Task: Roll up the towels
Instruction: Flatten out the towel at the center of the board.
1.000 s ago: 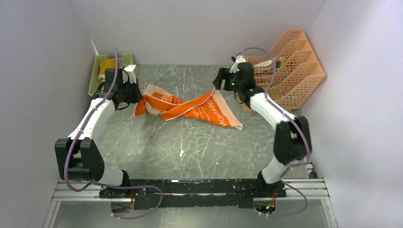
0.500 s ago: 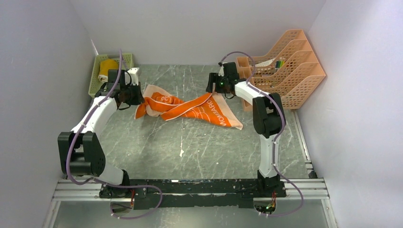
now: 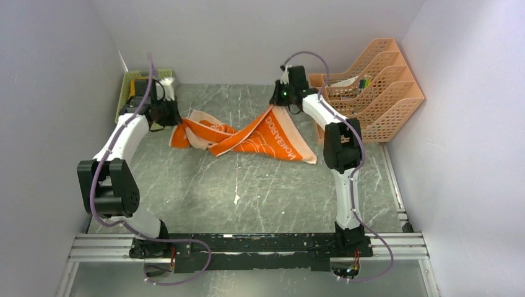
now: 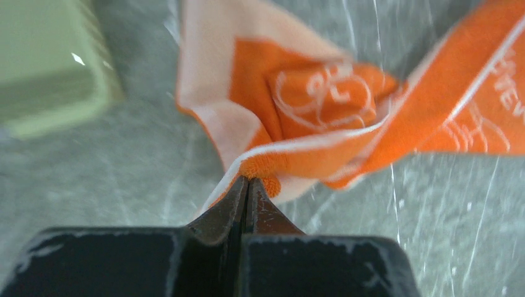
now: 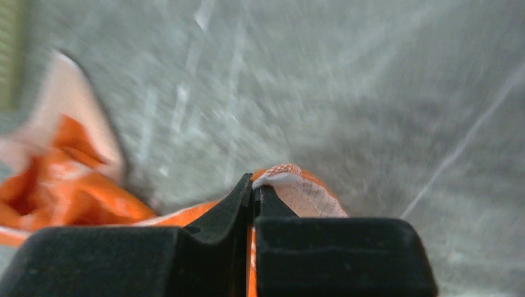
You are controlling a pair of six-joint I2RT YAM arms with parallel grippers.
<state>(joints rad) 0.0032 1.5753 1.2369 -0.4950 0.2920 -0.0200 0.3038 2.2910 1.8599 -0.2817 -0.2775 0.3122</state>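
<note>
A bright-orange towel (image 3: 260, 139) with white print lies twisted across the back of the table. Its left corner is pinched in my left gripper (image 3: 172, 121), which is shut on it well above the table beside the basket. In the left wrist view the fingertips meet at the gripper (image 4: 249, 180) on an orange hem of the towel (image 4: 322, 105). At the towel's far right corner my right gripper (image 3: 276, 105) holds that corner up. The right wrist view shows this gripper (image 5: 255, 185) shut on the pale peach corner of the towel (image 5: 303, 189).
A green mesh basket (image 3: 128, 80) stands in the back left corner, partly hidden by the left arm, and shows in the left wrist view as well (image 4: 49, 68). A peach file rack (image 3: 371, 80) stands at the back right, close to the right arm. Walls close in three sides.
My right gripper moved left from the file rack to the towel's right corner, shut on it and raised it. The left gripper drew its corner slightly left toward the basket.
</note>
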